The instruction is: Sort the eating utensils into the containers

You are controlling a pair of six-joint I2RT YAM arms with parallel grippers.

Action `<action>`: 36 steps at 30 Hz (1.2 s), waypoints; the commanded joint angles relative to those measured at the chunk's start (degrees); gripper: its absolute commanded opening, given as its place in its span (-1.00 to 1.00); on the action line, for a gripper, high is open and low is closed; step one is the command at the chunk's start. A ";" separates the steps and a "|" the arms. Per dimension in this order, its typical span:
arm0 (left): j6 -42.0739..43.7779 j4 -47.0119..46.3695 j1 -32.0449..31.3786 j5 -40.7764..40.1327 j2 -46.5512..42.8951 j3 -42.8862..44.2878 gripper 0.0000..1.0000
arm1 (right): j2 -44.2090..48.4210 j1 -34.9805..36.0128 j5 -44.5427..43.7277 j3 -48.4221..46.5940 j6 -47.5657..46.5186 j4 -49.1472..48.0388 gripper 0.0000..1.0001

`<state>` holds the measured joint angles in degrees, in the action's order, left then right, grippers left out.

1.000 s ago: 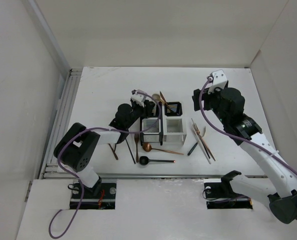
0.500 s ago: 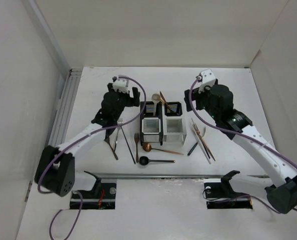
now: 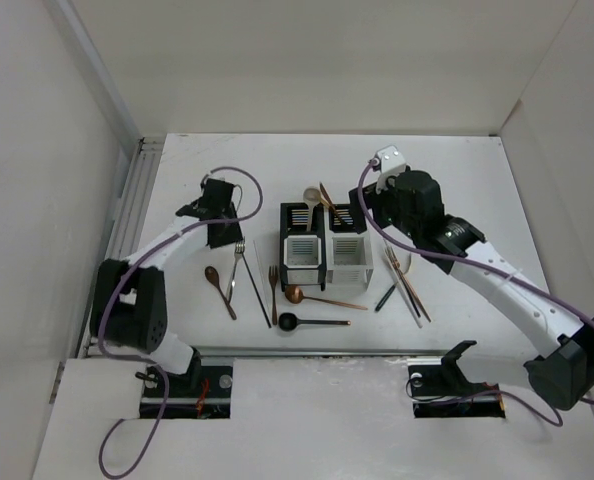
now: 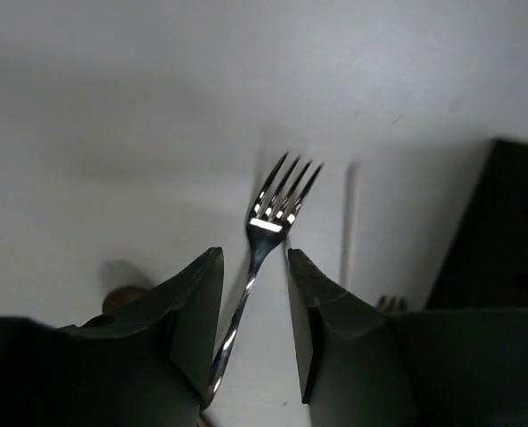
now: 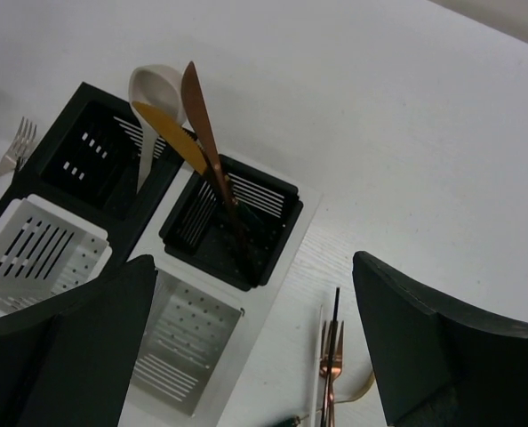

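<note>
The left jaws are set spread astride the silver fork (image 4: 264, 227) on the tabletop (image 4: 113, 178), evidently for a pinch, while the right jaws are held spread, empty, over the caddy (image 5: 282, 237).

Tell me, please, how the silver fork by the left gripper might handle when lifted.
The silver fork gleams like polished metal: probably stiff but slippery. Its slim handle lies flat on the table, likely hard to catch.

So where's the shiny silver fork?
In the top view, the silver fork lies left of the containers, beside a brown spoon; the open left gripper straddles its handle.
</note>
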<state>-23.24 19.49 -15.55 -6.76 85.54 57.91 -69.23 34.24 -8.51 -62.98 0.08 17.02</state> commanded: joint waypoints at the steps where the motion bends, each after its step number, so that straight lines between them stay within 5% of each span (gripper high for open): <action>1: -4.26 11.18 0.43 4.39 1.04 -3.14 -0.37 | 2.60 0.57 1.22 -1.01 2.38 3.02 0.93; 12: -8.30 23.48 1.23 2.55 -2.04 -6.05 -0.32 | 7.18 1.09 1.75 5.06 7.13 3.64 0.91; 21: -9.45 21.48 2.72 4.83 1.64 -9.04 -0.18 | 10.08 1.09 1.75 6.28 6.96 4.78 0.91; 34: -10.51 13.03 5.80 7.20 5.34 -12.82 -1.00 | 13.60 1.09 -0.72 6.29 3.88 6.36 0.91; 36: -9.90 12.42 6.32 7.20 5.34 -12.82 -1.00 | 13.60 1.09 -1.24 5.68 3.26 6.36 0.91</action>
<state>-32.88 37.21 -10.07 1.85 88.77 48.23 -56.45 34.96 -8.08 -57.14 4.67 22.87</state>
